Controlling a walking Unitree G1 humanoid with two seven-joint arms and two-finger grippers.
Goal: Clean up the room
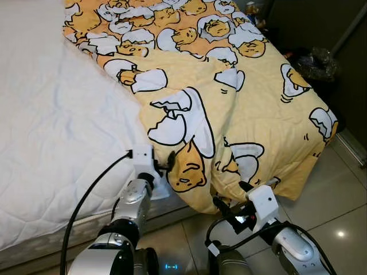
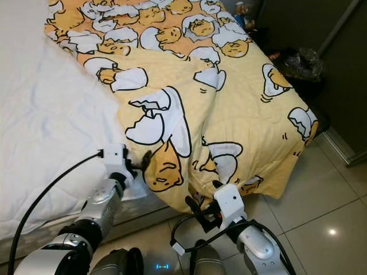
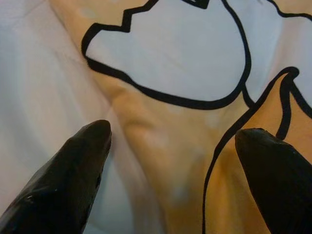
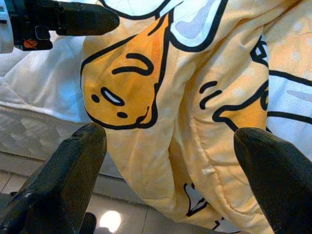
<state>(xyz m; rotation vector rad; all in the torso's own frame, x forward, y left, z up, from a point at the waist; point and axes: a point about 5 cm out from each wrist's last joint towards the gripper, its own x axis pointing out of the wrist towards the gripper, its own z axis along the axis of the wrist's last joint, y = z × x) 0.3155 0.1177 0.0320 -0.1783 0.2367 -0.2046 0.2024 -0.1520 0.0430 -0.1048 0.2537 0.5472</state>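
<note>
Left eye view had both arms low at the foot of the bed, so let's start closest in. The right hand (image 1: 229,207) sat nearest the robot, just below the hanging corner of the yellow quilt (image 1: 269,114), fingers spread wide with nothing between them; its wrist view looked straight at the drooping fold. A touch further on, the left hand (image 1: 167,164) was up against the quilt's near edge, right where the cloth met the bare white mattress (image 1: 51,126). Its fingers (image 3: 73,170) were also well apart, the fold of fabric lying between them but not yet pinched. So nothing was held by either hand.

The quilt itself lay rumpled across the right side of the bed, bunched and folded over on itself, one corner spilling over the mattress edge toward the tiled floor (image 1: 332,195). Beyond the quilt, off the bed's far corner, a dark bin with a crinkled bag (image 1: 314,62) stood against the wall.

The risks, as I judged them: the left hand could close on a thin single layer and have it slip out on the pull, or catch the mattress cover along with the quilt. With the right hand low, an uneven tug might drag the whole quilt off onto the floor.
</note>
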